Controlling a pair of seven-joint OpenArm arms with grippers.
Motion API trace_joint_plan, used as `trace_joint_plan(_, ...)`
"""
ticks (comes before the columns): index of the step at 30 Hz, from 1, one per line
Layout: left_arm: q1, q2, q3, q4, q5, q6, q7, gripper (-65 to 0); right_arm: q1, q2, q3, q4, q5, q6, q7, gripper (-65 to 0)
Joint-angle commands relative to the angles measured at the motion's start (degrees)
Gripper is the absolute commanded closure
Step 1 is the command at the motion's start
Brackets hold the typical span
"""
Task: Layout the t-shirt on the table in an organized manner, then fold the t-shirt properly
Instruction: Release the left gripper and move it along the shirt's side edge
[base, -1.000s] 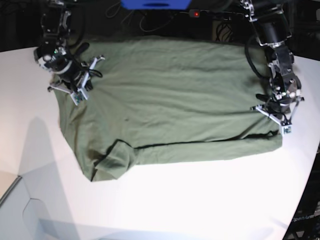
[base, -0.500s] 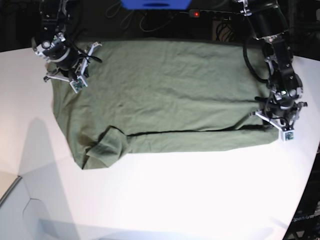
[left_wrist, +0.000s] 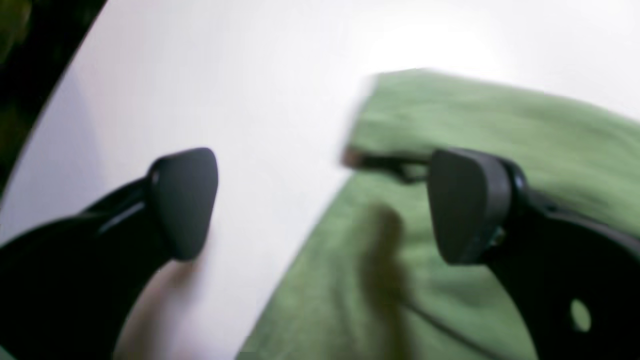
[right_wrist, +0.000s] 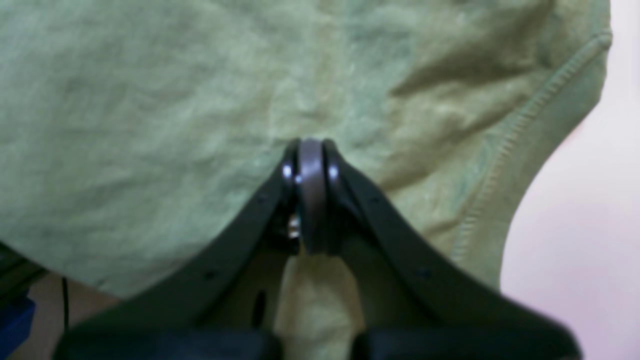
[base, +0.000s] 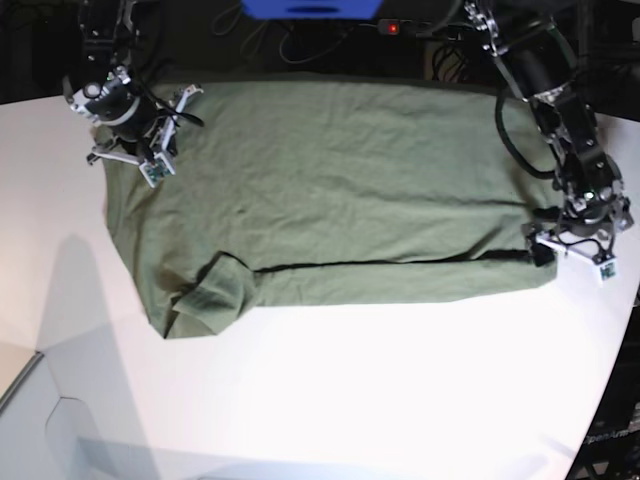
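Your left gripper (base: 582, 256) stands with its jaws spread wide and nothing between them. In the left wrist view one pad (left_wrist: 184, 202) hangs over bare white table (base: 330, 400) and the other pad sits over green cloth, so the pincer straddles the shirt's side edge just at the corner. From there the t-shirt (base: 330, 190) runs away from you across the table toward your other arm: its long axis lies side to side in the base view, and a folded-over strip along the near edge ends at a dark seam line just beside this open pincer.

Your right gripper (right_wrist: 311, 192) is at the far end of that axis, its jaws pressed together with nothing between them, above olive fabric near a stitched hem; the base view puts it at the shirt's back corner on the view's left.

So the cloth is free at both ends. A bunched sleeve (base: 215, 290) lies doubled on the near edge, closer to your right arm than your left. Any next smoothing or fold likely turns on that: the left pincer is the open one, and the shirt lies wholly to its inner side, none beyond it.
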Motion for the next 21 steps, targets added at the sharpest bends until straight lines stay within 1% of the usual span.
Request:
trace_joint_plan(1,-1.74,-0.42,-1.58,0.32,-0.35,0.01,-1.08,-65.0,0.91,0.41,0.15,0.82,0.68,-0.03,0.96,0.0)
trace_joint_plan(2,-2.10,-0.42,-2.55,-0.47,-0.35,-0.08,-1.08,-65.0,1.00,0.32,0.24,0.73,0.68,-0.03,0.79,0.0)
trace_joint_plan(5,-2.80,-0.86,-2.63,-2.93,-0.96,-0.17,-1.08,-65.0,1.26,0.32,0.33,0.73,0.68,-0.03,0.70,0.0)
trace_joint_plan(7,-3.50,-1.30,-2.81,-4.08,-4.30,-0.17,-1.08,-65.0,1.26,0.32,0.15,0.73,0.68,-0.03,0.70,0.0)
trace_joint_plan(9,-3.68,-2.80,-2.55,-5.22,-8.26,-0.17,-1.08,-65.0,1.26,0.32,0.15,0.73,0.68,-0.03,0.70,0.0)
trace_joint_plan(13,-3.77,-3.50,-2.55,-7.42,-14.41,-0.17,-1.08,-65.0,1.09,0.32,0.15,0.73,0.68,-0.03,0.61,0.0)
trace_joint_plan(16,-3.94,-4.11,-2.55,-8.82,-16.08,-0.17,-1.08,-65.0,1.09,0.32,0.15,0.73,0.68,-0.03,0.61,0.0)
trace_joint_plan(21,-5.61,-4.03,-2.55,-11.02,-16.08,-0.17,-1.17,-65.0,1.09,0.41,0.24,0.73,0.68,-0.03,0.61,0.0)
